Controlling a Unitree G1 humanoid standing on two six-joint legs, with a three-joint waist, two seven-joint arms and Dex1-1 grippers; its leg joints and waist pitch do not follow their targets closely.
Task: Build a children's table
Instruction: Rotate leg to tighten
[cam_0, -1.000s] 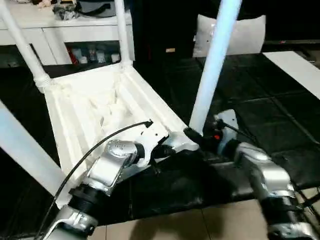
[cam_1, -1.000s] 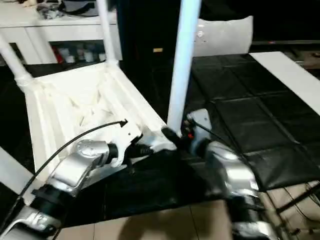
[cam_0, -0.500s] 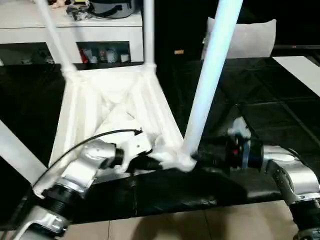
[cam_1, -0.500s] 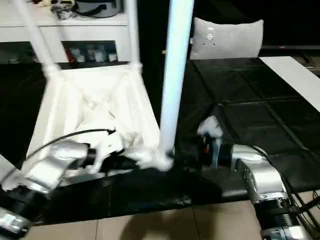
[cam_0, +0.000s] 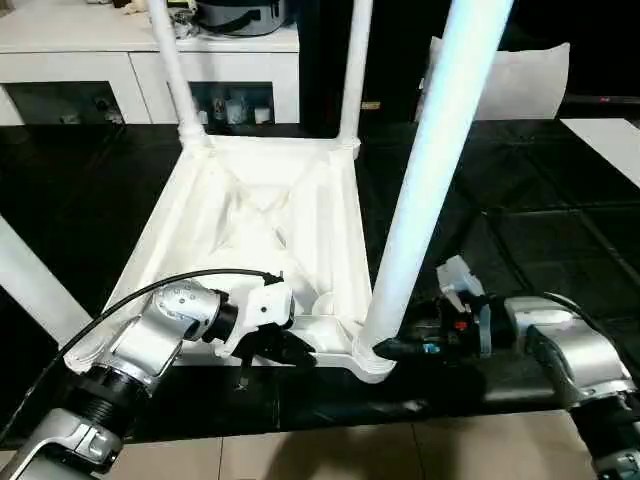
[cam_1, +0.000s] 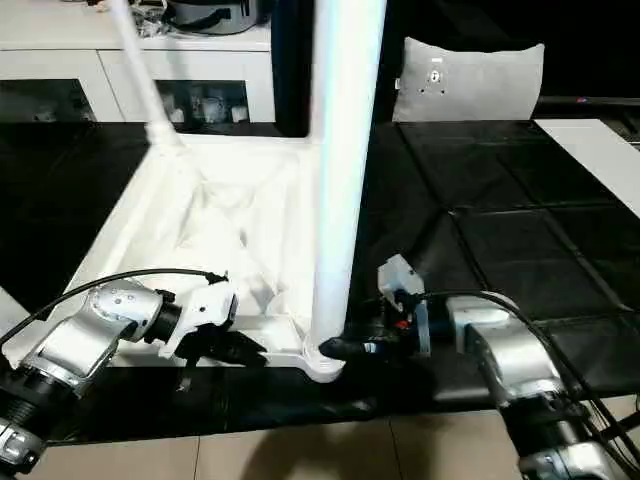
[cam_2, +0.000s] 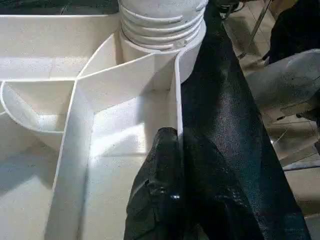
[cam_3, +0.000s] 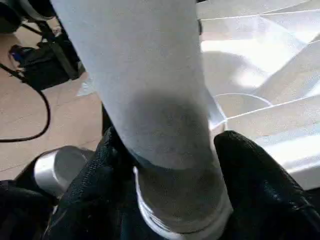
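My left gripper (cam_0: 290, 345) pinches the rim of the upturned table (cam_0: 250, 215); my right gripper (cam_0: 395, 348) holds the near leg (cam_0: 425, 190) at its base.

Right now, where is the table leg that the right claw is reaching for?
In the left eye view, the leg stands upright in the upturned table top's near right corner socket, right claw at its base.

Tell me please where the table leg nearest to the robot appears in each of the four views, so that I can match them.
Left eye view: the nearest leg rises right of centre.
Right eye view: it stands at the centre.
Left wrist view: its ribbed base is at the upper edge.
Right wrist view: it passes between the right gripper's fingers.
Shared landmark: the corner socket of the table top.
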